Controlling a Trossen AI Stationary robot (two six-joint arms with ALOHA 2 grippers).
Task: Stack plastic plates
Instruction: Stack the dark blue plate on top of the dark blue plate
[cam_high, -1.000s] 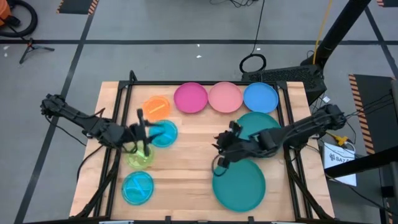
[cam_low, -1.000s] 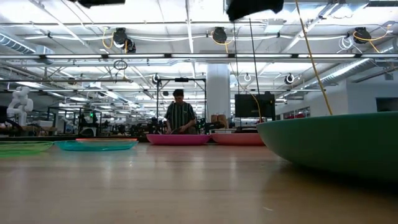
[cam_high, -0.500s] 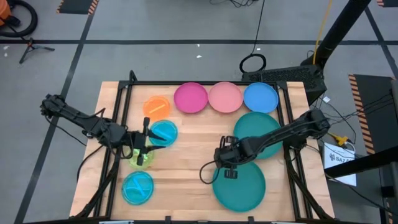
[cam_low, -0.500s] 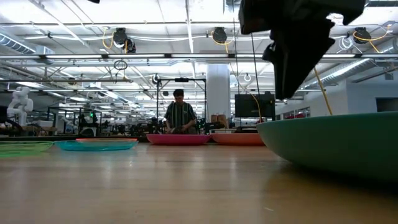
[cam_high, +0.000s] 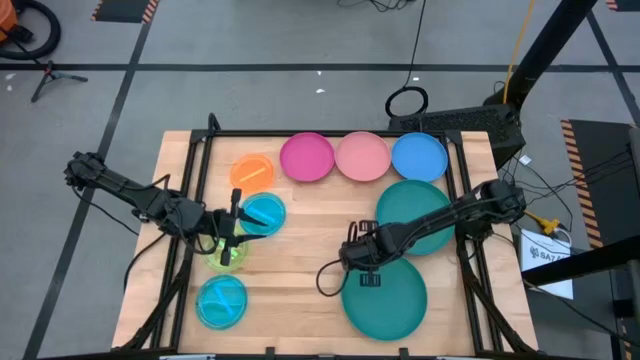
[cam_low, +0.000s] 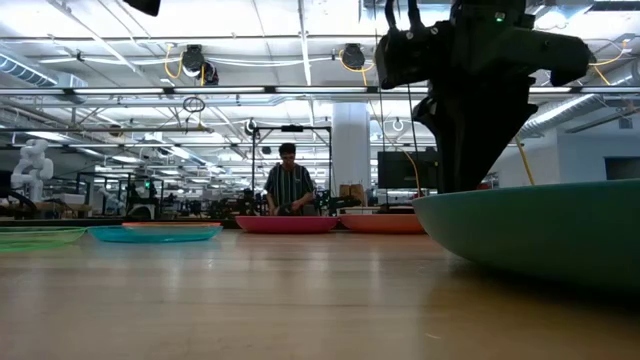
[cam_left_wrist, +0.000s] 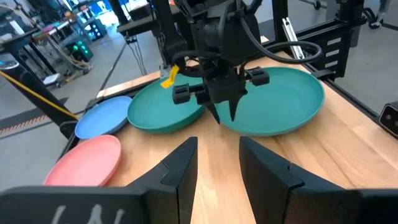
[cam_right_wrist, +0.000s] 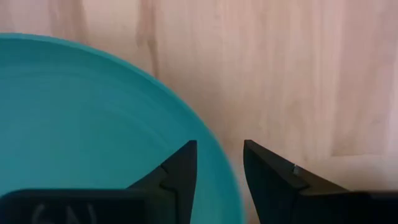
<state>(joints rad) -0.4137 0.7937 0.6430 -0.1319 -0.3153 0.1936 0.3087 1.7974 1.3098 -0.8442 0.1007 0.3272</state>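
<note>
We read this as the start of a pick: the right end effector hangs pointing down over the upper left edge of the large teal plate that lies at the lower right of the high view, and in the right wrist view its two fingers stand apart on either side of that plate's rim, with nothing between them yet. A second large plate, darker green, lies just above it in the high view, and the two appear to overlap or touch at their edges. Along the top of the worktop sit the magenta plate, pink plate and blue plate in a row; at the left are the orange plate, a cyan plate, the lime plate and another cyan plate at the lower left. The left end effector waits raised between the cyan and lime plates, its fingers parted and empty in its own wrist view. No plate looks stacked so far, so we judge the task barely begun. Next we would expect the right fingers to drop until one slips under the shallow rim, then close and lift; the glossy, thin edge leaves little to hold.
</note>
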